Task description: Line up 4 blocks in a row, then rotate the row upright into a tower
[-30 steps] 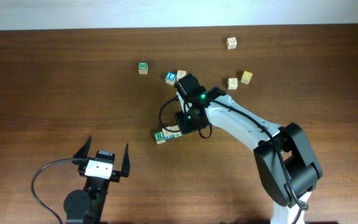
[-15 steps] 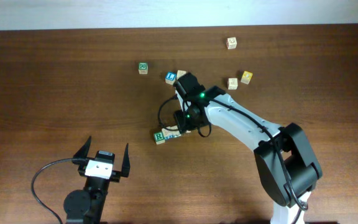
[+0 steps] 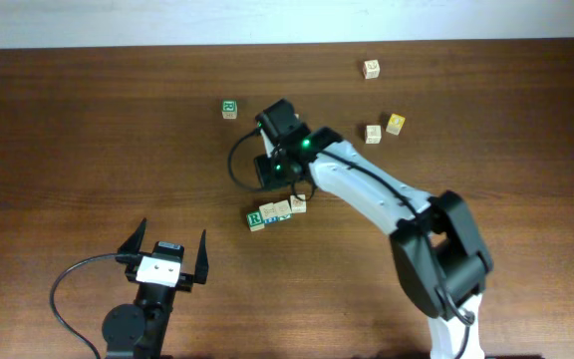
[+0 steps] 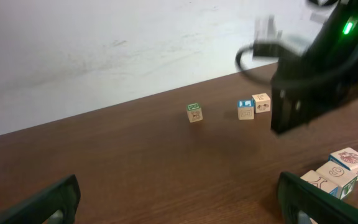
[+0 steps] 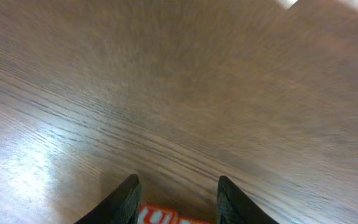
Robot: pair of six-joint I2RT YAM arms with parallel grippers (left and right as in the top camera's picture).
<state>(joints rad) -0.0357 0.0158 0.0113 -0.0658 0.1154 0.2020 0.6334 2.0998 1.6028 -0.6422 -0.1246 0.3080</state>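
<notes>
While nearest the base the left gripper hangs over bare table with its jaws spread wide and nothing in them, the work lies farther out. Just beyond it four of the blocks sit in a short slanted row, touching one another: the green R block, two middle blocks, and an orange-red-marked block at the far end.

Past the row, the right gripper hovers above the wood, its fingers partway apart with only blurred tabletop between the tips; an orange-red sliver at the frame's lower edge cannot be identified.

Farther back, the left wrist view shows a plain pale cube touching the blue-faced cube.

These cubes look light, rigid and smooth-faced, so they should neither crush nor sag but may skid or twist under an off-centre pinch. Take each on two opposite side faces, square and low. With a neighbour touching, grip across the free faces.
</notes>
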